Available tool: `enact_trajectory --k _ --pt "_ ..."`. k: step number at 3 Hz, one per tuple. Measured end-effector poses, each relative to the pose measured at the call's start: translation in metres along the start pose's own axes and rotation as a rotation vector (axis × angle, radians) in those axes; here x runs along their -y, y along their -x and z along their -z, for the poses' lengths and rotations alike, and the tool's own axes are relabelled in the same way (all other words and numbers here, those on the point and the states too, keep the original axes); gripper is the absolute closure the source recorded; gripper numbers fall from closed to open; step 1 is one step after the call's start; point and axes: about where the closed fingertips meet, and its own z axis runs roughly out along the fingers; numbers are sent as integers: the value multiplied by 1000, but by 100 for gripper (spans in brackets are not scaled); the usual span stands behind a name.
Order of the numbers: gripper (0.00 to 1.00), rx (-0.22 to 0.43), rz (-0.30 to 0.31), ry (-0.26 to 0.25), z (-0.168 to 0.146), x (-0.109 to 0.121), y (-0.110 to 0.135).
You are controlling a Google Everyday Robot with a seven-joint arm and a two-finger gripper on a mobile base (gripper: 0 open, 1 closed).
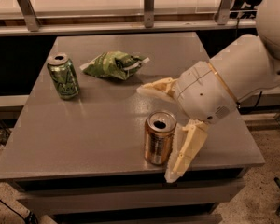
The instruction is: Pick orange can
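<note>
Gripper (155, 132) low over the worktop (98, 134), at its front right. Fingers (186, 146) spread wide, released, holding nothing. Orange can (159, 136) stands upright between the two fingers. The near finger is just beside the can's right wall; contact cannot be told. The far finger sits behind the can's top, apart. Green can (63, 76) upright, well apart to the fingers' left. Green bag (113, 64) lies beyond the far finger, near, not touching.

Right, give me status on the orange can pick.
Gripper open at front right of table, fingers straddling orange can. Can upright near front edge, not gripped. Green can and green bag back left, clear.
</note>
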Motion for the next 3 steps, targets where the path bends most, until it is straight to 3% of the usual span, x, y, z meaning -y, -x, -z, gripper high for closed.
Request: enact_trajectory --k 1,3 --pt "17 0 11 -1 -10 1 -4" --pt "64 43 57 12 -7 5 -6"
